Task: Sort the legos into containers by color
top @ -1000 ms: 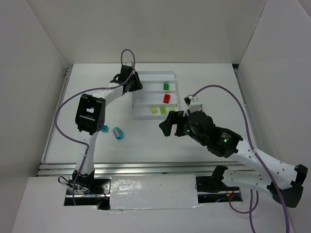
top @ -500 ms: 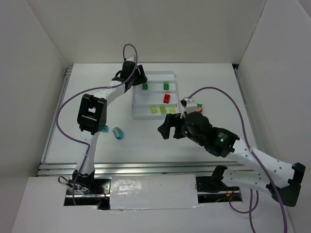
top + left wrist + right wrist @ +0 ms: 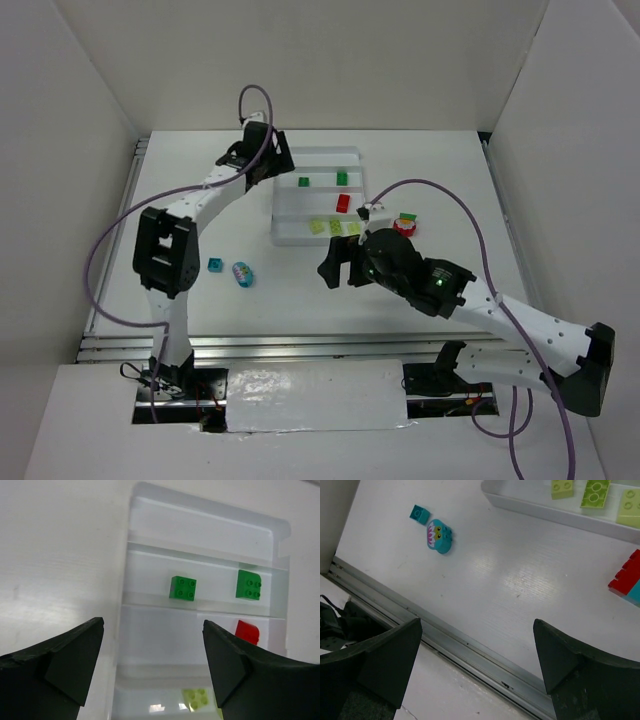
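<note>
The white counter (image 3: 300, 300) carries everything. The left arm (image 3: 200, 195) reaches to the far side. The right arm (image 3: 500, 310) lies across the near right.

A white tray (image 3: 318, 153) sits at the middle of the far half, split by ridges into four long compartments.

The left tool (image 3: 275, 165) hangs over the tray's far left corner. In its wrist view the jaws are spread wide with nothing between them. The right tool (image 3: 330, 270) hangs over bare counter just near of the tray, also spread wide and holding nothing.

At the tray's right side, on the counter, is a small red and teal stack (image 3: 405, 223). A rounded teal piece (image 3: 242, 273) with a painted face lies well left of the right tool, and a small teal brick (image 3: 215, 265) sits just beside it.

In the tray:
- The second compartment from the far end holds two green bricks, one left (image 3: 303, 182) and one right (image 3: 342, 178), apart from each other.
- The third holds a red brick (image 3: 343, 203) near its right end.
- The nearest holds three yellow-green bricks (image 3: 336, 227) in a row toward its right half.
</note>
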